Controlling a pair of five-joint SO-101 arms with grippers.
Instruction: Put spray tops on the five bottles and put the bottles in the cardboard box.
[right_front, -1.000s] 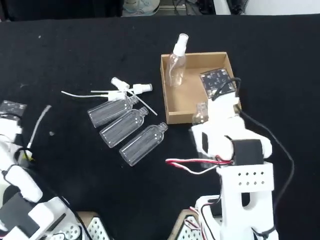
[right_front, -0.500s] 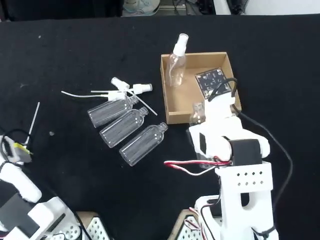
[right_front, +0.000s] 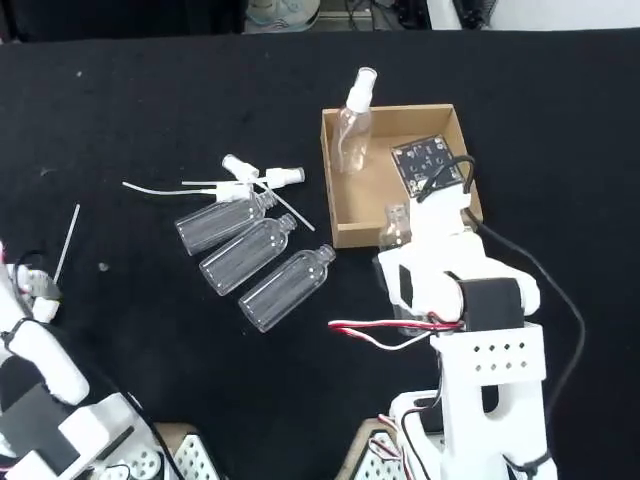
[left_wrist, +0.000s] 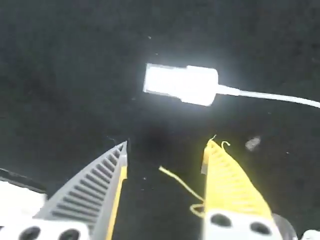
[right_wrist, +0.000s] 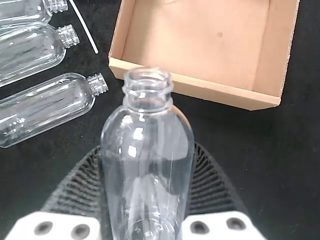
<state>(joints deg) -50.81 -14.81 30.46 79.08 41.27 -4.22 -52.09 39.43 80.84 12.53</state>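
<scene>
The right end effector (right_wrist: 149, 155) is closed around the lower body of a clear plastic bottle (right_wrist: 147, 125), one ribbed finger pressed to each side. The bottle stands upright in the grip. Its threaded neck is open, with no spray top on it.

Just beyond that neck sits the cardboard box (right_wrist: 190, 86), a shallow brown tray, with its near wall closest to the held bottle. In the high view, a capped bottle (right_front: 353, 125) stands in the box's far corner from the end effector, its white spray top sticking up above the rim.

To one side of the right end effector, three uncapped bottles (right_front: 248, 252) lie side by side on the black counter (right_front: 150, 100). They are clear and round-shouldered, and their necks angle toward the box. Past them is a small cluster of loose spray tops (right_front: 262, 178), white with thin dip tubes trailing.

The left end effector (left_wrist: 167, 146) is partly open and holds nothing; one finger is grey and the other yellow. A single spray top (left_wrist: 182, 84) lies against the counter just ahead of its fingertips, not between them. It is a bright white cylinder, and its thin tube runs off to the yellow finger's side.
</scene>
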